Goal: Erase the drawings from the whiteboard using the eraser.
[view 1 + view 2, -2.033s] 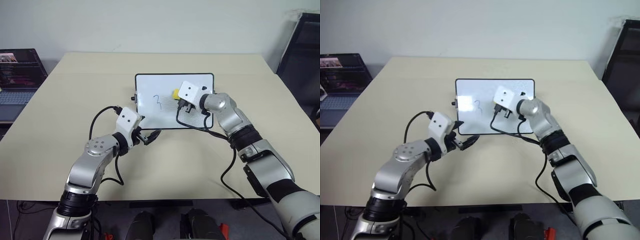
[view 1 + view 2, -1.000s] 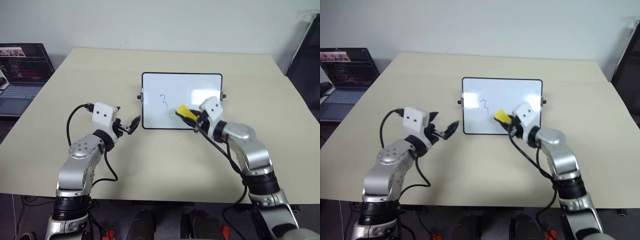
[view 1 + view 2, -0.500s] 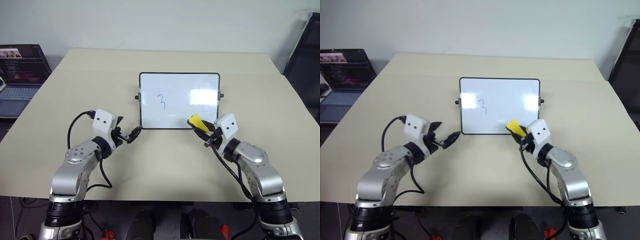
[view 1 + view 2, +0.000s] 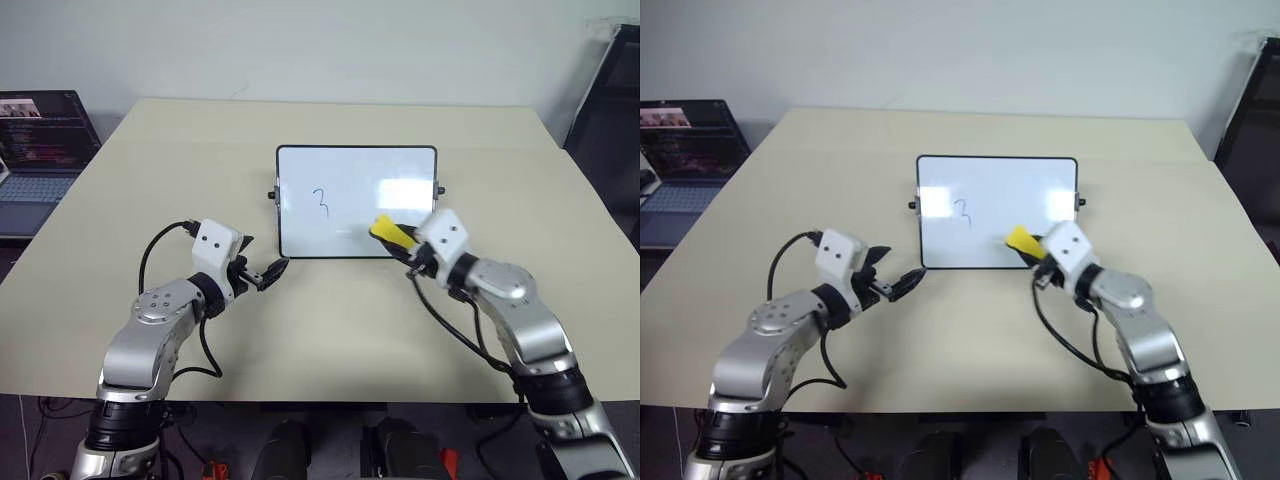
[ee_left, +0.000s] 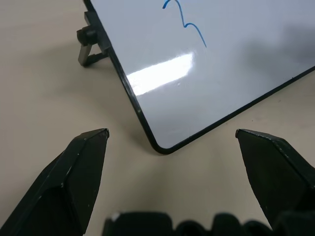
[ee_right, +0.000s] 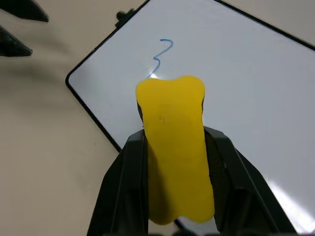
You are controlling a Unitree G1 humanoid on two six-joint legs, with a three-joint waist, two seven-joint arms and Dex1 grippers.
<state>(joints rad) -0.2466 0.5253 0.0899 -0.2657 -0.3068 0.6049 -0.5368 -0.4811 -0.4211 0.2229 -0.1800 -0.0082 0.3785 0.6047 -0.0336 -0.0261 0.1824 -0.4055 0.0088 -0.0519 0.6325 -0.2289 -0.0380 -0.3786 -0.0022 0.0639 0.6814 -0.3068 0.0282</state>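
Right claw (image 6: 177, 196) clamped on soft, light yellow oblong eraser (image 6: 174, 147), mid-body | left claw (image 5: 172, 142) open | blue marker stroke (image 6: 162, 51) ahead on glossy whiteboard (image 6: 256, 88).

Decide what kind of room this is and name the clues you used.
Probably an office or lab workspace: a plain beige table against a bare wall, an open laptop on a side surface, and a small whiteboard propped up on the table.

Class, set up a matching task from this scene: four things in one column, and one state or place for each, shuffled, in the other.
1 eraser
2 left end effector
3 whiteboard
4 laptop

A open, pointing at the board's near corner
B off the table's left edge
C clamped in the right end effector
D on the table, one mark remaining

Pairs: 1-C, 2-A, 3-D, 4-B
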